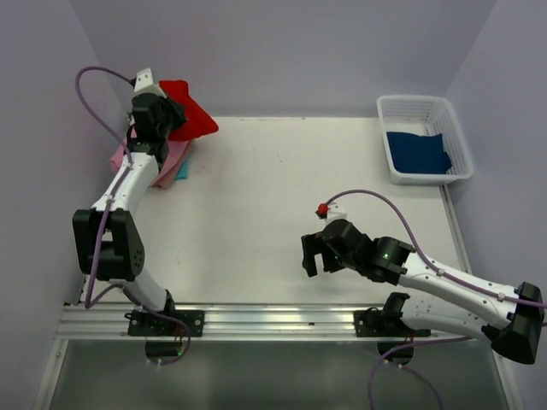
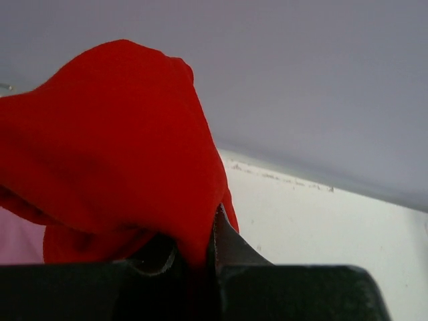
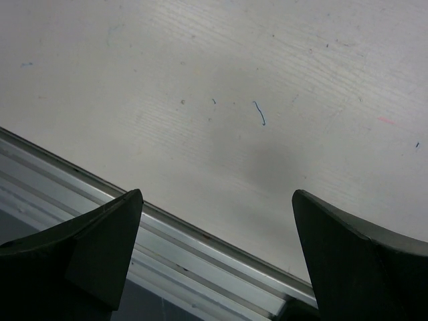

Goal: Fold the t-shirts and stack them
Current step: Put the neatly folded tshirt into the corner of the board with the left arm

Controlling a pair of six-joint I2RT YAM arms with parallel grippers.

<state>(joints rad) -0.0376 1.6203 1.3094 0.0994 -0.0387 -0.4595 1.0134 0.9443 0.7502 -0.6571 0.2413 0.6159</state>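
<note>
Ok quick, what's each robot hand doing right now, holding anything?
Left gripper: jaws closed on the red t-shirt.
Right gripper: jaws open, holding nothing.

At the upper left of the top view my left arm (image 1: 128,184) lies across the pink t-shirt (image 1: 118,159) and the turquoise t-shirt (image 1: 182,170), leaving only slivers, so I cannot tell their folds. In the left wrist view the red t-shirt (image 2: 114,134) runs off the left edge and buries the tips of my left jaws, while the right wrist view's bottom edge cuts off my right jaws. The dark blue t-shirt (image 1: 417,152) in the basket (image 1: 427,104), upper right, is too small to show its folds.
</note>
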